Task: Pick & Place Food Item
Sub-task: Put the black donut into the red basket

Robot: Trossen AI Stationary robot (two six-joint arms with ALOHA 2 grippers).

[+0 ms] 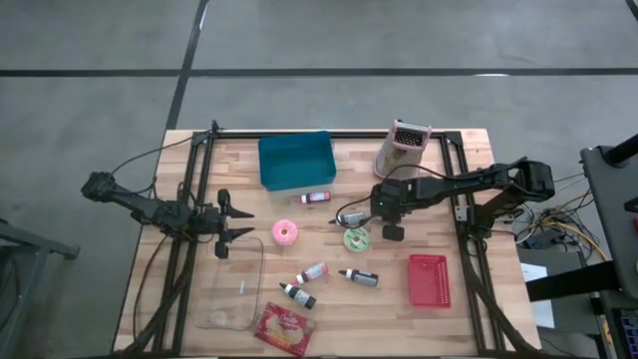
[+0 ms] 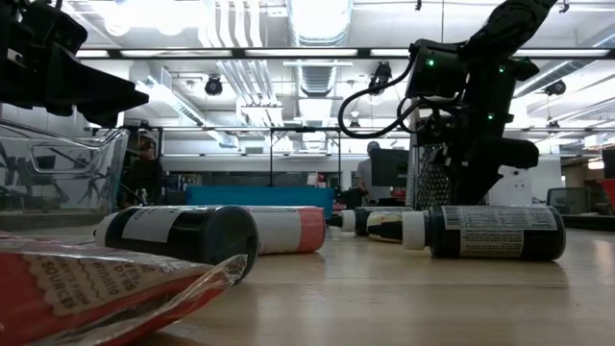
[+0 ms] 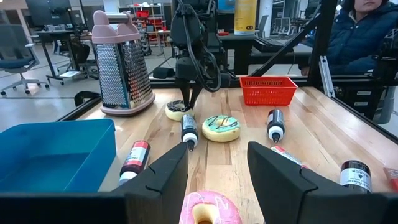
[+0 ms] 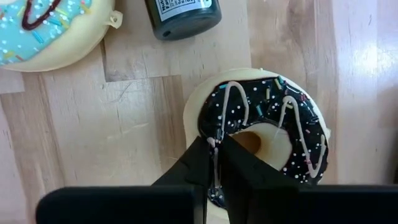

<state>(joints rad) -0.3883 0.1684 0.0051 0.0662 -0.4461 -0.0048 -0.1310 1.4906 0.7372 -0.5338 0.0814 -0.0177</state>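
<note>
From above, the right tool (image 1: 383,213) sits mid-frame over the chocolate donut (image 1: 348,218), reaching down, probably to grab it; the left tool (image 1: 235,220) waits at centre left, fingers apart, facing the pink donut (image 1: 285,232). Low view is mostly bottles (image 2: 495,232), with the right arm at upper right. The left wrist view shows the chocolate donut at centre beside the grater (image 3: 122,62). In the right wrist view the fingers are pinched together on the donut's near rim, lower centre, so the grip looks thin.
</note>
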